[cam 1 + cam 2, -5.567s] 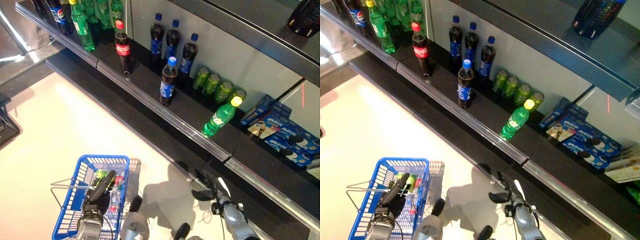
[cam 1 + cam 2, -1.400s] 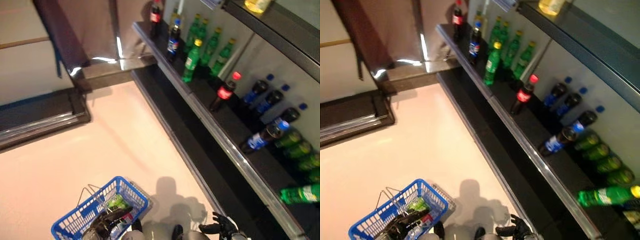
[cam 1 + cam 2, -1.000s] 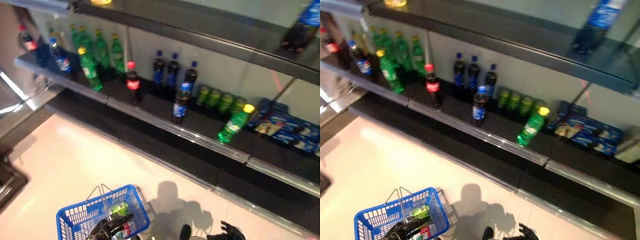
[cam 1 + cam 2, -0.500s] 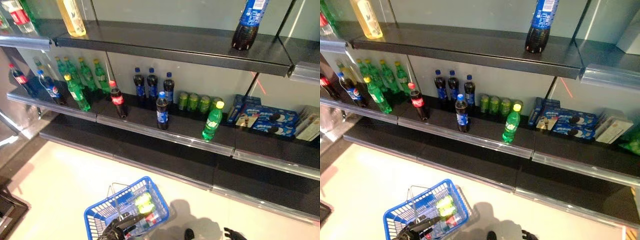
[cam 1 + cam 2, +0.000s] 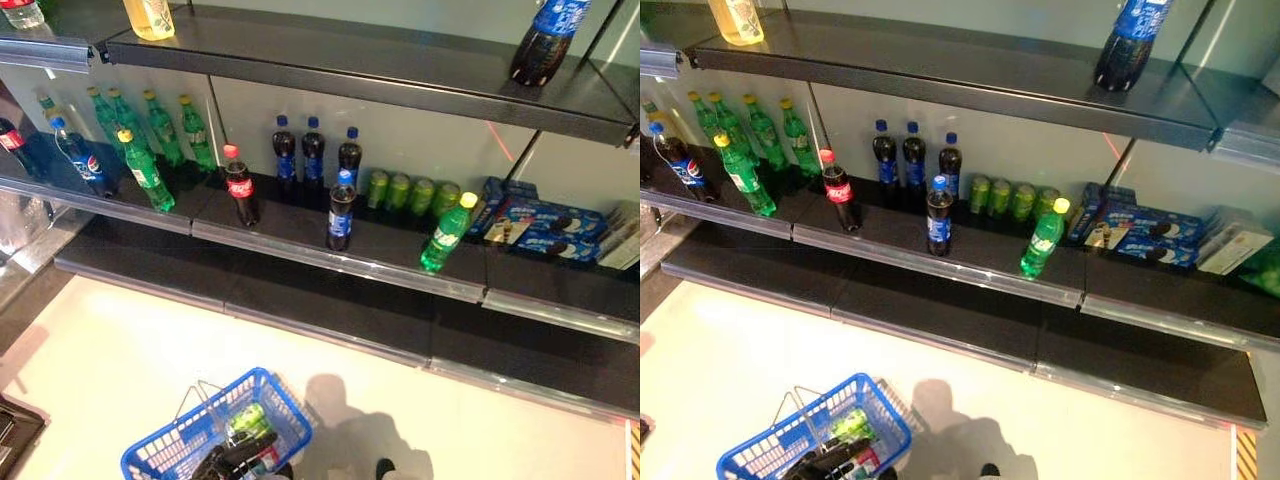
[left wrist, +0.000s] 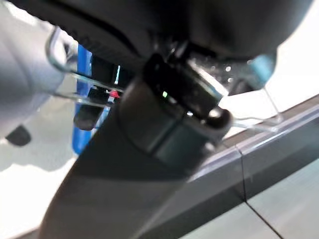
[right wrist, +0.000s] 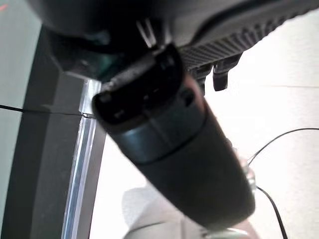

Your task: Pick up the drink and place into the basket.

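Note:
A blue wire basket (image 5: 190, 440) hangs low in front of me, and a green can (image 5: 246, 420) and a red-labelled item lie in it. My left hand (image 5: 232, 462) is over the basket, and its wire handle (image 6: 64, 73) crosses my curled fingers (image 6: 87, 115). Drinks stand on the shelf ahead: a green bottle with a yellow cap (image 5: 446, 234), a dark bottle with a blue cap (image 5: 341, 210) and a red-capped cola bottle (image 5: 240, 187). My right hand (image 7: 174, 149) shows only in its wrist view, well above the floor, holding nothing.
A shelf rail (image 5: 330, 262) runs along the front of the drinks. Behind it stand green cans (image 5: 410, 194), more dark bottles (image 5: 312, 152) and several green bottles (image 5: 150, 125). Blue biscuit boxes (image 5: 540, 222) lie at the right. An upper shelf (image 5: 350, 65) carries a dark bottle (image 5: 545, 40).
The camera swung from looking down at the floor up to the shelves. The basket stays under my left hand. My right hand has slipped below the eye views.

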Tool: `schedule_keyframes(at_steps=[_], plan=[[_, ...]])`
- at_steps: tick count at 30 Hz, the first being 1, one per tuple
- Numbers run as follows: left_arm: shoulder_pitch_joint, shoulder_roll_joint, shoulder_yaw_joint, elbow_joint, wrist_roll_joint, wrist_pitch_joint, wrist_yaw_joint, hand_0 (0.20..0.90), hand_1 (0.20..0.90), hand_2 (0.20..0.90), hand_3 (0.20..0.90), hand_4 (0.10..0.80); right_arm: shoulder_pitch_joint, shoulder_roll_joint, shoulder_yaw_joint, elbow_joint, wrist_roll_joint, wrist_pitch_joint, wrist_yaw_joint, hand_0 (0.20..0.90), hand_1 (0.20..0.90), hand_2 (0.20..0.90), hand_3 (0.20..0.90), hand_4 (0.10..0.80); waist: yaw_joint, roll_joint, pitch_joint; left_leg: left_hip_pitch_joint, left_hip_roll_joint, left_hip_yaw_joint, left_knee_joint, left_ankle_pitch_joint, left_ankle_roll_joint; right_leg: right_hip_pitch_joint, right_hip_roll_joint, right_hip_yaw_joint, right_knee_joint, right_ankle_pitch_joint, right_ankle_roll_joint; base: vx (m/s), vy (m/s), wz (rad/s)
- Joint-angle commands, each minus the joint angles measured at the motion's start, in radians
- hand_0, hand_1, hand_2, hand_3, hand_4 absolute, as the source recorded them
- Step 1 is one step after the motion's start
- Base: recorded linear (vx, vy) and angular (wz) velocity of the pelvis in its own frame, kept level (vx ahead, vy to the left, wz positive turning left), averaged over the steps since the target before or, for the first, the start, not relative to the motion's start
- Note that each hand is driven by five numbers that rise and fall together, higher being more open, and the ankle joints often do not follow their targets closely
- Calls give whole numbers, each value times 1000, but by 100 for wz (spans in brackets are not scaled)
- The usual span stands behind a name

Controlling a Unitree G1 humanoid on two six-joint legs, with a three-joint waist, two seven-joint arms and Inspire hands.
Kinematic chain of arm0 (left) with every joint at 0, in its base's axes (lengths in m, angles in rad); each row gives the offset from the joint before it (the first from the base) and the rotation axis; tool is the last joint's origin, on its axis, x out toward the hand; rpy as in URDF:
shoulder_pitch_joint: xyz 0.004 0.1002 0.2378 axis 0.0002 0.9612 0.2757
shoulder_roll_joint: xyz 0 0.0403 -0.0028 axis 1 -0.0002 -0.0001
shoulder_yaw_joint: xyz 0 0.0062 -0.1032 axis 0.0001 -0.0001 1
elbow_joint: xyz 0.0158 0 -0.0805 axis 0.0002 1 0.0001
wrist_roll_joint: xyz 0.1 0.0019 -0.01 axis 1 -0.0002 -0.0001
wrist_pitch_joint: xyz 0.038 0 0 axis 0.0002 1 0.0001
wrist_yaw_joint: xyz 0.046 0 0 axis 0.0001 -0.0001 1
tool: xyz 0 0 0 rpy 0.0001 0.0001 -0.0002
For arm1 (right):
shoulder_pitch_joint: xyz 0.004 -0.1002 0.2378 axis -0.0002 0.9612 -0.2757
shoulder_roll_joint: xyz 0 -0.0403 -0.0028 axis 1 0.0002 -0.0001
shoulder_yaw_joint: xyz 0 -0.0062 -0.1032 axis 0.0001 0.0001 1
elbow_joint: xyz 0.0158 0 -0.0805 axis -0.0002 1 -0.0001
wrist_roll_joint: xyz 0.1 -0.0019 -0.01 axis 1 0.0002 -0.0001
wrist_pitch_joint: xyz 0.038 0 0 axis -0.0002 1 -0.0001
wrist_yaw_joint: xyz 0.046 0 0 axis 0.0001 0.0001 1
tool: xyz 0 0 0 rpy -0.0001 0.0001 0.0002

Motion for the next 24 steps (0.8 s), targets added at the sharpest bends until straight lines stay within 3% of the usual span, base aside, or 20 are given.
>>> schedule_keyframes(at_steps=[1, 6, 10, 11, 14, 16, 24], plan=[[-100, 47, 18, -99, -29, -95, -71, 300, 300, 300, 200, 100, -42, -41, -20, -11, 0, -32, -14, 900, 900, 900, 900, 800, 24, 14, -22, -99, 28, -35, 22, 41, 14, 25, -99, -30, 110, 113, 38, 87, 265, -6], [-93, 35, -6, -142, -24, -81, -50, 300, 300, 300, 200, 100, -50, -35, -24, -31, 1, -19, -12, 900, 900, 900, 900, 800, 54, 29, -36, -92, -23, -29, 12, 29, 47, -21, -162, -75, 211, 207, 31, 67, 326, -3], [-97, 33, -27, -126, -35, -91, -54, 300, 300, 300, 200, 100, -63, -24, 2, -27, 2, -17, -11, 900, 900, 900, 900, 800, 43, 27, -49, -74, -59, -47, 1, 27, 63, -53, -62, -63, 196, 172, 9, 82, 246, 14], [-96, 33, -27, -126, -35, -92, -54, 300, 300, 300, 200, 100, -64, -22, 5, -24, 2, -21, -13, 900, 900, 900, 900, 800, 41, 25, -49, -71, -60, -48, -1, 26, 63, -56, -51, -61, 189, 171, 9, 98, 119, 58], [-103, 32, -27, -96, -26, -103, -71, 300, 300, 300, 200, 100, -59, -19, 13, 0, 19, -52, -14, 900, 900, 900, 900, 800, 10, 6, -50, -55, -82, -80, -5, 10, 73, -99, 39, 25, 79, 159, 4, 152, 100, 63], [-100, 30, -23, -71, -26, -112, -86, 300, 300, 300, 200, 100, -56, -22, 17, 11, 21, -64, -11, 900, 900, 900, 900, 800, -11, -7, -50, -37, -108, -121, -5, -6, 81, -153, 94, 79, 7, 185, 12, 199, 104, 96], [-85, 37, -10, -33, 8, -113, -101, 300, 300, 300, 200, 100, -71, -24, 28, 6, 52, -20, -16, 900, 900, 900, 900, 800, -30, -26, -41, 35, -142, -193, 9, -49, 97, -223, 175, 65, -25, 211, 9, 209, 41, 77]])
